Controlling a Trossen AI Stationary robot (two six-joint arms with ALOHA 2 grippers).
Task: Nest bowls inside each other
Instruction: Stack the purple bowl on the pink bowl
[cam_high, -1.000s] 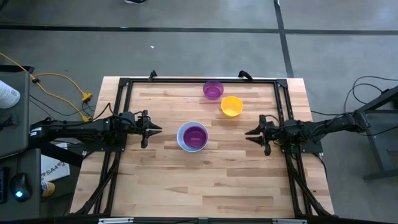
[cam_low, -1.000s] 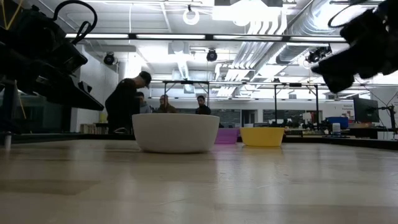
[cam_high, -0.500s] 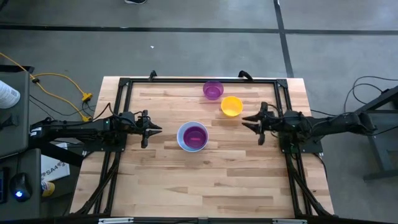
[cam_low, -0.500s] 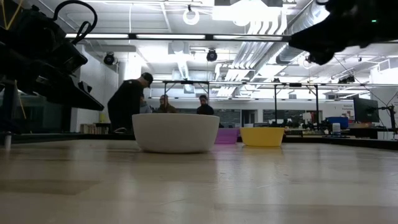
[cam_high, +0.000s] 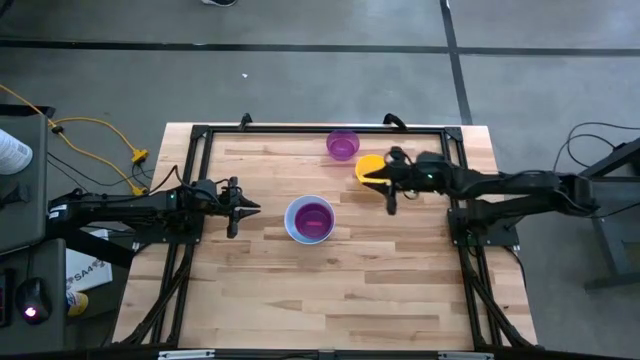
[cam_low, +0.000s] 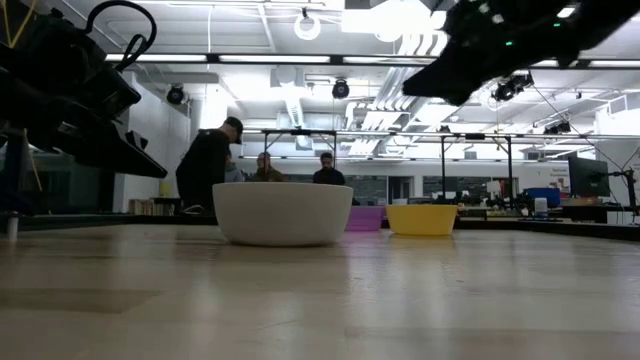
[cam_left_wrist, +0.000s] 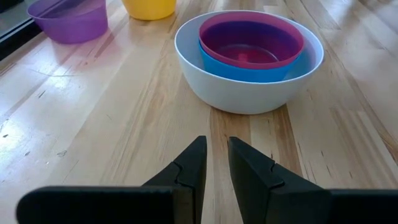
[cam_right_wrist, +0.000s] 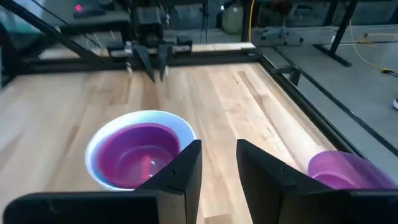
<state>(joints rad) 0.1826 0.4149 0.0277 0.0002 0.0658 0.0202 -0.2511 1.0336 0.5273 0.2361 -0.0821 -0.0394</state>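
I am looking across the wooden table (cam_high: 330, 290) and, nearest to me, its front half is lying bare. Just past that, near the middle, the white bowl (cam_high: 309, 219) is sitting upright with the blue bowl (cam_left_wrist: 249, 65) nested in it and the red bowl (cam_left_wrist: 251, 43) nested inside the blue one; from straight above I am seeing mostly a purplish inside, so I am taking the colours from the left wrist camera. Level with that stack, the left gripper (cam_high: 252, 208) is waiting at the table's left side, aimed at the white bowl but staying apart from it, its fingers (cam_left_wrist: 189, 172) standing slightly parted with a narrow gap and nothing between them. Farther back and to the right, the right gripper (cam_high: 375, 176) is hanging over the yellow bowl (cam_high: 366, 168), covering the bowl's right part from above; its fingers (cam_right_wrist: 180, 173) are also showing a narrow gap and gripping nothing, though I cannot tell whether they are touching the bowl's rim. Farthest from me, the purple bowl (cam_high: 342, 144) is sitting by the back edge, just beside the yellow one. Beyond the table, several people (cam_low: 208, 172) are standing in the room.
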